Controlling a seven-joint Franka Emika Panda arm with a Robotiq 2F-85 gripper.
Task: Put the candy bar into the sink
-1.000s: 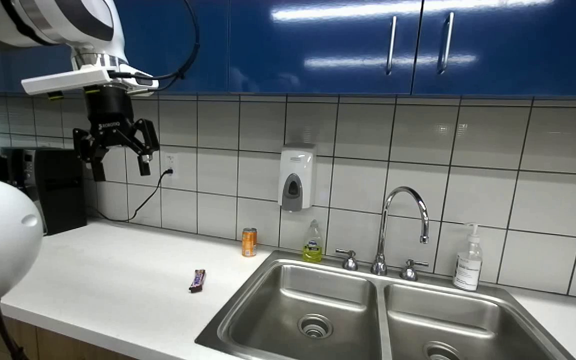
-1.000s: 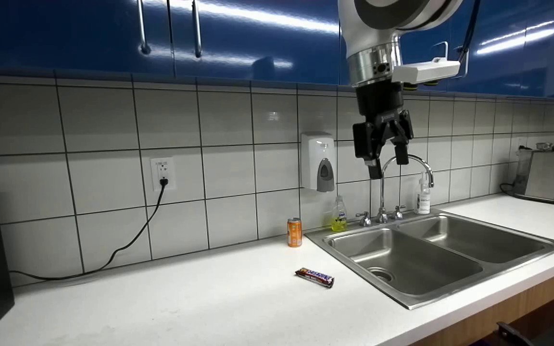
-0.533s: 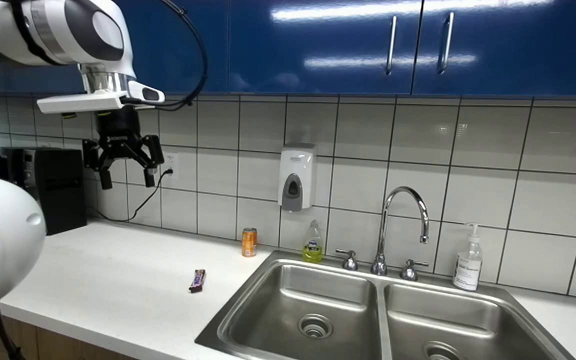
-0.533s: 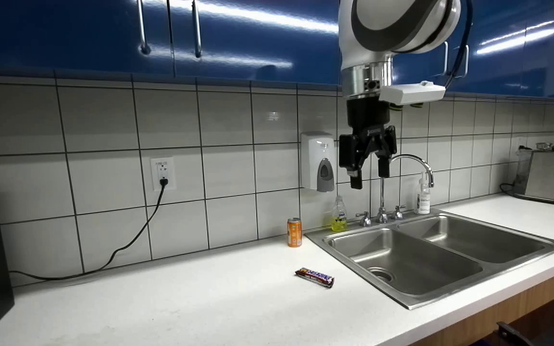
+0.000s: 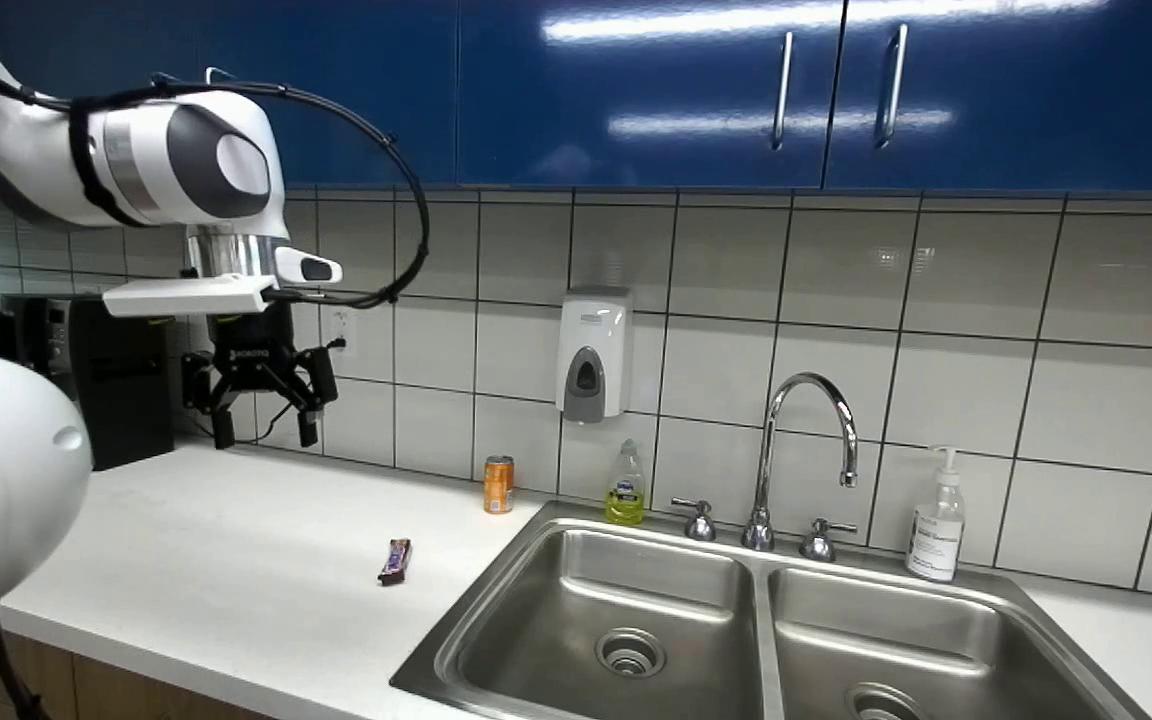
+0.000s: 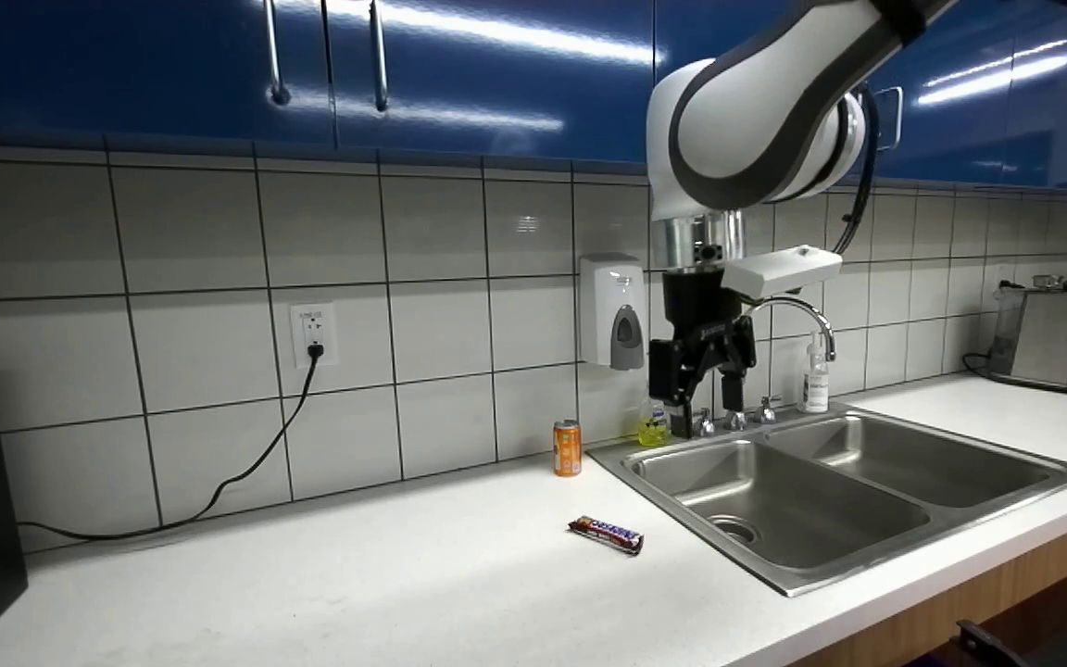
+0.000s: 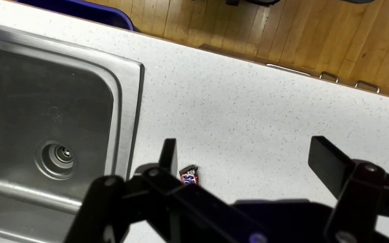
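A robot arm (image 5: 186, 160) suspends its black pincer (image 5: 266, 432), jaws spread wide, over a white tabletop (image 5: 236, 560) in front of a tiled wall (image 5: 436, 350). The candy bar (image 6: 606, 534), in a dark purplish wrapper w/ bold lettering, lies flat on the tabletop btwn its front & back edges, outside the sink (image 5: 556, 640) but nr its rim; in the wrist view, the pincer hides pt. of it. The dbl.-basin steel sink is set into the tabletop, its chrome faucet (image 5: 765, 470) rising toward the back edge. Nr that same edge stand a black machine (image 5: 121, 390), an upright orange can (image 5: 498, 485) just off the sink's corner, a soap bottle (image 5: 626, 495) w/ yellow-green liquid & a pump bottle (image 5: 936, 540) past the faucet. A white dispenser (image 5: 594, 355) hangs on the wall, below glossy blue cabinets (image 5: 636, 80). Wooden fronts (image 6: 1006, 588) show under the front edge.
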